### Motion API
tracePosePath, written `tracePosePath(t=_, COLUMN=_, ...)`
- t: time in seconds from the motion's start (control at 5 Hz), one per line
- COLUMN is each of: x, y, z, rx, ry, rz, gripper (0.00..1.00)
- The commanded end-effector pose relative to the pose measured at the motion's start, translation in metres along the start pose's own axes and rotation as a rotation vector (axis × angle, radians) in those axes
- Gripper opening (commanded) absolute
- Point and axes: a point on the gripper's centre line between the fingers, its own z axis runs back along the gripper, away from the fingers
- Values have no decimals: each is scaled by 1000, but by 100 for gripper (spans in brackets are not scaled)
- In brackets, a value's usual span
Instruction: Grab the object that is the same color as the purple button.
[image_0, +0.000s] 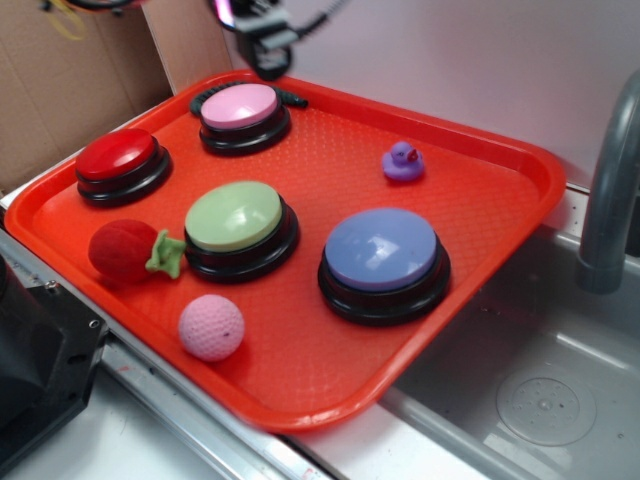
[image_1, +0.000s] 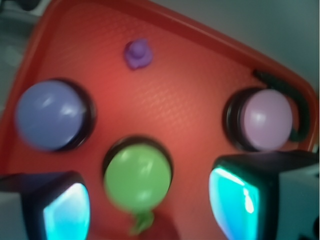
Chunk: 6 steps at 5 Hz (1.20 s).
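Wrist view shows the gripper (image_1: 150, 205) fingers (image_1: 65, 210) spread wide and empty, high above the red plastic tray (image_1: 200, 60). The tiny purple rubber duck (image_1: 137, 54) sits far ahead of them, beyond the lavender dome button (image_1: 50, 115), awaiting approach.

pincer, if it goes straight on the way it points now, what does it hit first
Probably the green button, centred between the open pincer fingers in the wrist view; depth is unclear.
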Motion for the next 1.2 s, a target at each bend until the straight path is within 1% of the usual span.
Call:
tracePosePath(t=0.0, x=50, y=-4, z=-32, rx=15, ry=-47, rz=-52, gripper=100)
tracePosePath(t=0.2, x=64, y=-6, z=-58, rx=12, ry=-17, rz=-48, gripper=100)
tracePosePath(t=0.4, x=75, y=-6, z=-76, rx=14, ry=-5, rz=-5, gripper=100)
tracePosePath(t=0.6, x=84, y=-8, z=-76, rx=23, ry=-34, rz=31, gripper=100)
tracePosePath(t=0.8, x=97, y=-8, z=-78, rx=6, ry=-56, rz=70, gripper=100)
tracePosePath(t=1.0, x=101, y=-6, z=-86, rx=-36, ry=-74, rz=104, gripper=31)
